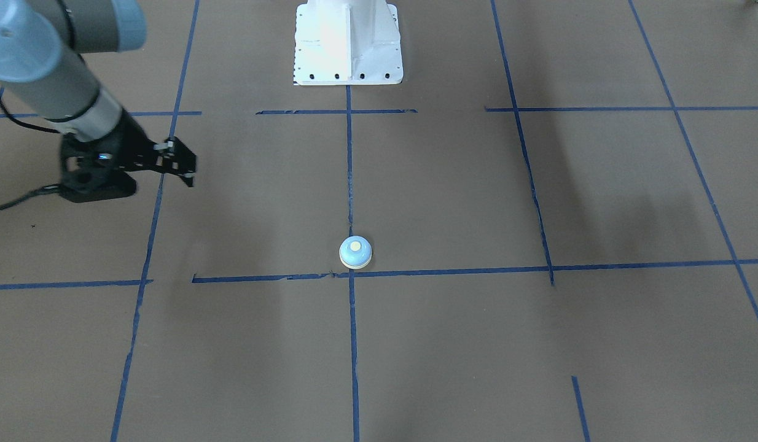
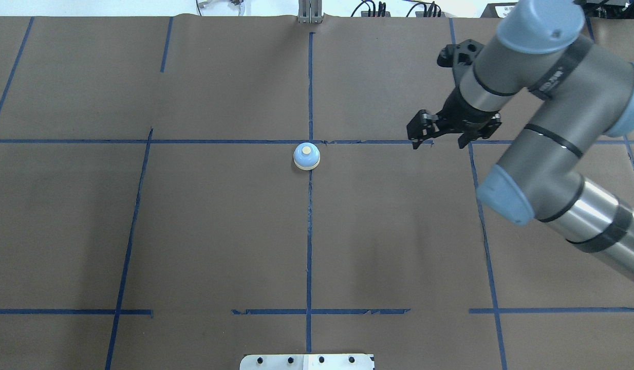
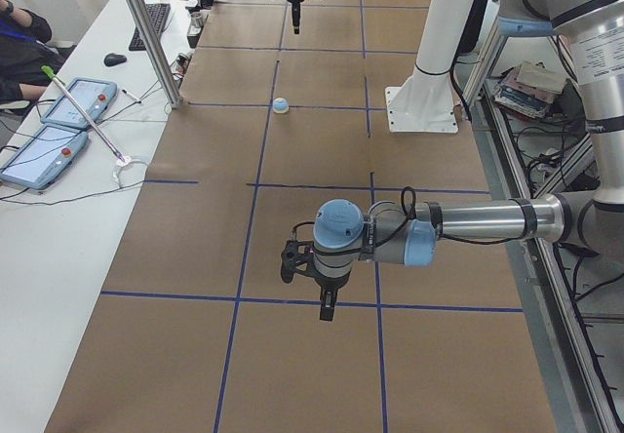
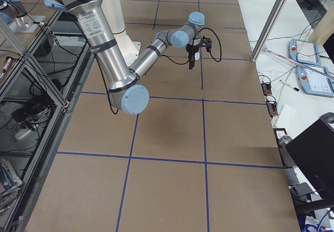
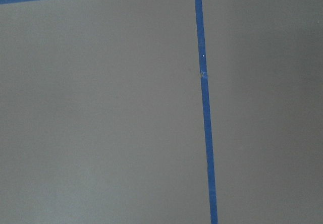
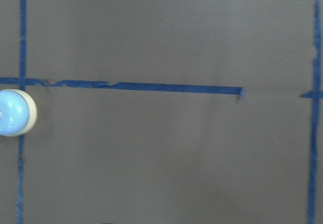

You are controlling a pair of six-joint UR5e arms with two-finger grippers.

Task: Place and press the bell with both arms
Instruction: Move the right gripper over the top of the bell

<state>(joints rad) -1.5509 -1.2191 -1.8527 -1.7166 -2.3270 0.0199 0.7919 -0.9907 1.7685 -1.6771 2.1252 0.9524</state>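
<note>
The bell (image 1: 355, 252), a light-blue dome with a cream base and button, stands upright at the crossing of two blue tape lines in the table's middle. It also shows in the overhead view (image 2: 306, 155), small in the left side view (image 3: 280, 105), and at the left edge of the right wrist view (image 6: 15, 112). My right gripper (image 2: 437, 144) hangs above the table to the bell's right, well apart from it, jaws spread and empty; it also shows in the front view (image 1: 182, 169). My left gripper (image 3: 327, 306) points down far from the bell; I cannot tell its state.
Brown paper with blue tape lines (image 2: 310, 231) covers the table. The white pedestal base (image 1: 348, 43) stands at the robot's edge. Tablets and cables (image 3: 58, 121) lie on a white side table beyond the far edge.
</note>
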